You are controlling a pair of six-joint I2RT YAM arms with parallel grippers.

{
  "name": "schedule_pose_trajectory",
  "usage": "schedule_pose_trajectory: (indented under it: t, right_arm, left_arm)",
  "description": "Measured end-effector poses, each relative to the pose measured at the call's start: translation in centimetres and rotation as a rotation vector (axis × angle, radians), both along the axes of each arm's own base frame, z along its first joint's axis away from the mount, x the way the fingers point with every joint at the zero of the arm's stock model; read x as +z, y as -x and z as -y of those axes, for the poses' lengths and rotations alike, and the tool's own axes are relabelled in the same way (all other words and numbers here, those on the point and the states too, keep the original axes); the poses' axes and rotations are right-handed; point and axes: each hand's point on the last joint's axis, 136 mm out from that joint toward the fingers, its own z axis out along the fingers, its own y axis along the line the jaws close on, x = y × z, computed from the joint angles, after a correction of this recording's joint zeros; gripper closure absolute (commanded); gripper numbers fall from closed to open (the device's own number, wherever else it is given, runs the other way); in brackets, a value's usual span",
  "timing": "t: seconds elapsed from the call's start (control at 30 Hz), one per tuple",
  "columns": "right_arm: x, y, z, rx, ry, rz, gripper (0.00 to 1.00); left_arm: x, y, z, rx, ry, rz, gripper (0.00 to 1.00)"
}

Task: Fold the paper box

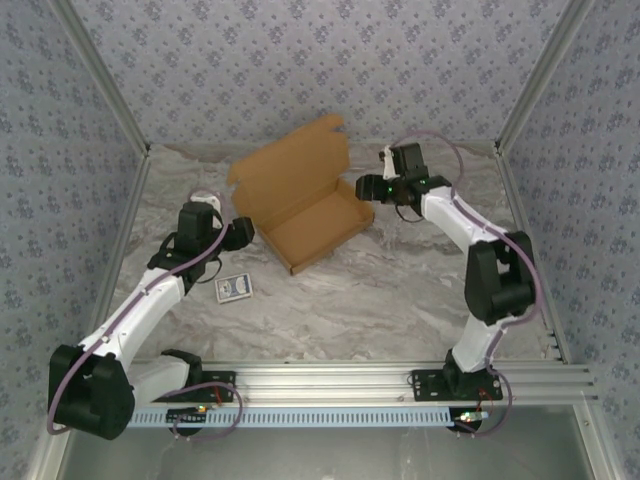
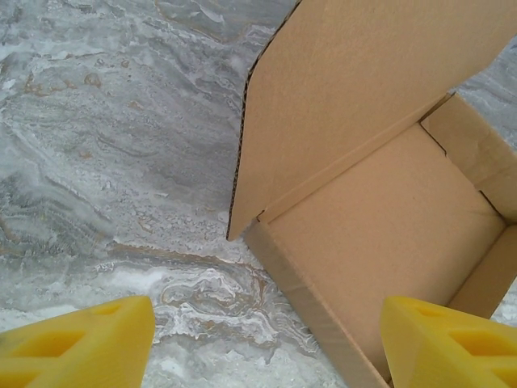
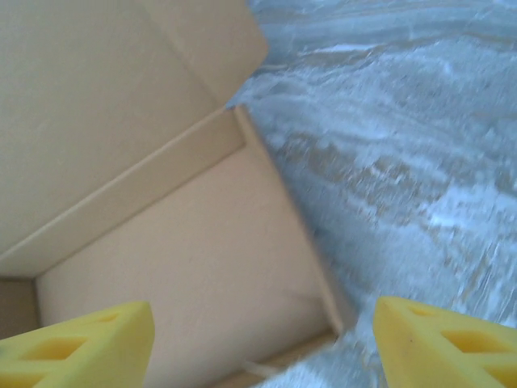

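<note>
At table [image 1: 400, 290] centre, an open box [image 1: 300, 205], lid [image 1: 290, 165] tilted up behind the shallow tray [image 1: 318, 226]. Just beside its left corner, left gripper [image 1: 245, 232] with jaws spread wide, holding nothing. At its right corner, right gripper [image 1: 362, 188] likewise spread wide and empty, hovering over the tray end

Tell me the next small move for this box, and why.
Probably the right pincer should rise to the far edge of the lid and tip it down over the tray. The paper box has its walls up and its lid stands open. Both this pincer and the left pincer are open, holding nothing.
</note>
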Motion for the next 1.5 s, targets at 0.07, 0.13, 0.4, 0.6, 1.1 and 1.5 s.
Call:
schedule_pose_trajectory:
  t: [0.07,0.13,0.4,0.6,1.1,1.5]
  right_arm:
    - [-1.8,-1.3,0.2,-0.001,0.015,-0.026,0.27]
    - [-4.1,-2.0,0.1,0.004,0.031,-0.071,0.28]
    - [-9.8,-1.2,-0.6,0.058,0.085,-0.22,0.37]
    - [-10.3,1.1,-1.8,0.122,0.099,-0.243,0.4]
    - [-6.2,7.6,-3.0,0.211,0.074,-0.184,0.33]
    - [2.6,-4.3,-1.7,0.263,0.004,0.208,0.26]
  left_arm:
    - [0.0,-0.1,-0.2,0.007,0.002,0.0,0.26]
    - [0.0,-0.1,-0.4,0.013,0.003,0.001,0.25]
    - [-0.5,-0.2,-0.8,0.026,-0.001,-0.01,0.24]
    - [-1.6,-0.4,-0.8,0.025,-0.009,-0.031,0.24]
    - [-4.7,-2.8,-3.7,0.123,-0.016,-0.06,0.19]
    - [-2.6,-7.6,-6.0,0.072,0.072,0.019,0.16]
